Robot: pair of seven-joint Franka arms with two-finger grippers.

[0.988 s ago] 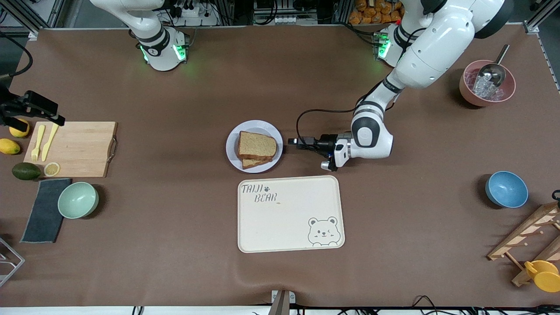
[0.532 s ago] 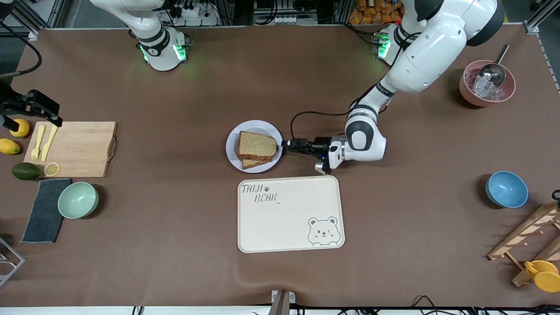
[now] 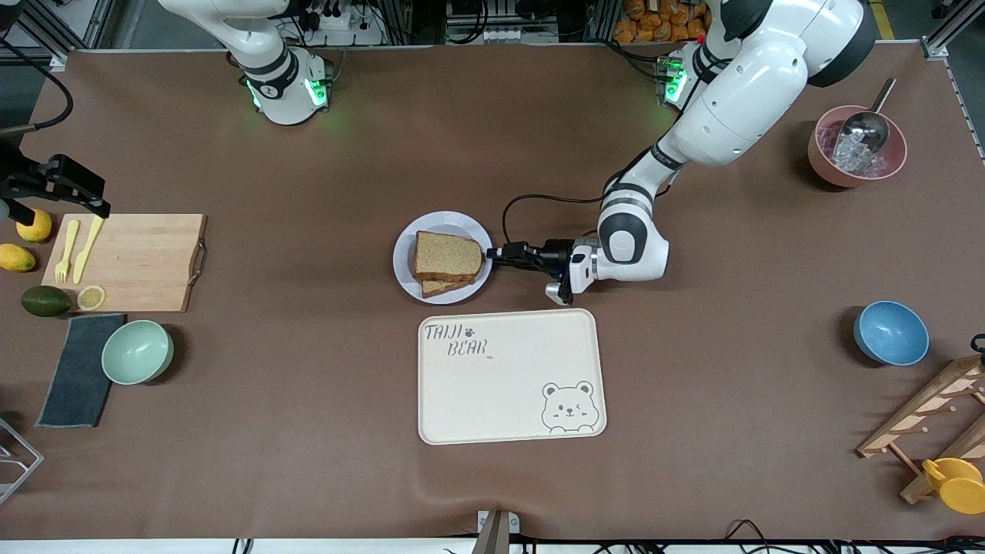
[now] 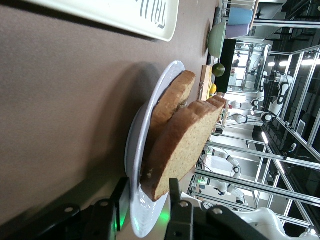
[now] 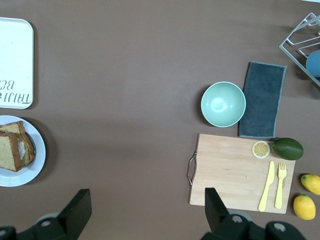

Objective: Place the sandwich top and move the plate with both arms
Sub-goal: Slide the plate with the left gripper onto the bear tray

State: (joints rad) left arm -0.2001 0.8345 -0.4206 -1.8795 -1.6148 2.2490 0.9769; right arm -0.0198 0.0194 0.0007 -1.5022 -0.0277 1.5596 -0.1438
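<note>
The plate (image 3: 405,275) sits mid-table with a sandwich on it. The sandwich top (image 3: 446,255), a brown slice, lies on the lower slice. My left gripper (image 3: 496,253) lies low at the plate's edge toward the left arm's end. In the left wrist view its jaws (image 4: 148,192) straddle the plate rim (image 4: 142,220), one finger under it and one over it beside the sandwich top (image 4: 185,145), with a gap still showing. My right gripper (image 3: 81,198) hangs open above the right arm's end of the table, near the cutting board, with nothing between its fingers (image 5: 147,215).
A cream bear-printed tray (image 3: 508,377) lies just nearer the front camera than the plate. Toward the right arm's end are a cutting board (image 3: 138,261), a green bowl (image 3: 137,352) and a grey cloth (image 3: 77,369). Toward the left arm's end are a blue bowl (image 3: 890,332) and a pink bowl (image 3: 856,146).
My left gripper has slid up to the plate and its jaws have narrowed around the rim. The plate and sandwich shifted slightly toward the right arm's end. The right arm barely moved.
</note>
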